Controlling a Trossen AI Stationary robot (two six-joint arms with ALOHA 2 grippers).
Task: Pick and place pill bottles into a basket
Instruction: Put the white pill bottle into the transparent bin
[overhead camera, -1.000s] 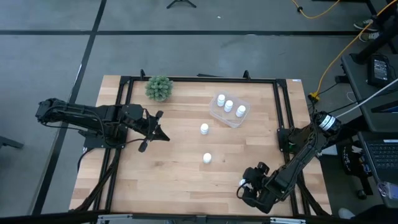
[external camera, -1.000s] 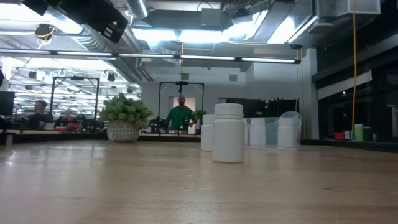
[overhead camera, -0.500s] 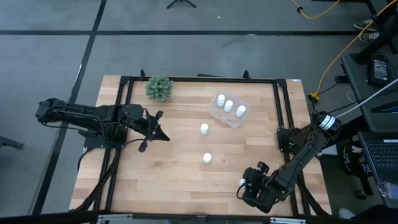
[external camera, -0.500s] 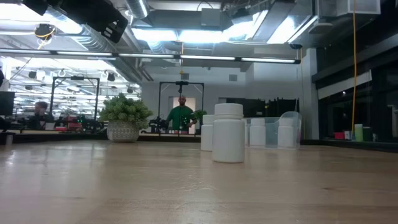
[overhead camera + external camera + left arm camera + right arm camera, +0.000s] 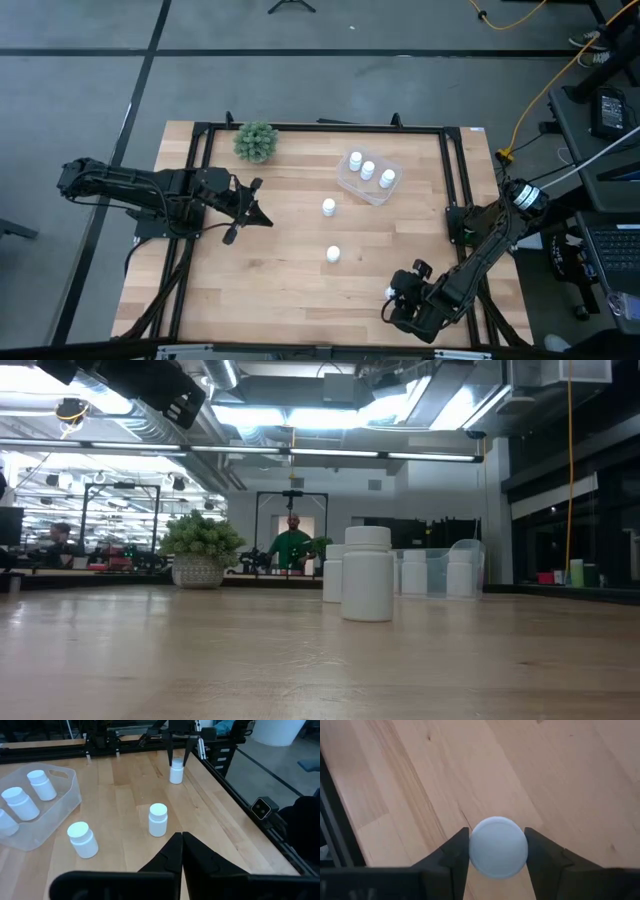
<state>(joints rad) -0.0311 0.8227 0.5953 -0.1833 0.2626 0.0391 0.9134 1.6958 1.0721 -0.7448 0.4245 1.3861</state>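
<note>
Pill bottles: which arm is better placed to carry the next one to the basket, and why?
Right. Its gripper is already shut on a pill bottle near the table's front edge; the left gripper holds nothing.

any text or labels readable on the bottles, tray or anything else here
None can be read.
The pill bottles are plain white, with no label showing.
The clear basket bears no print.
The bottle between the right gripper's fingers shows only a blank cap.
</note>
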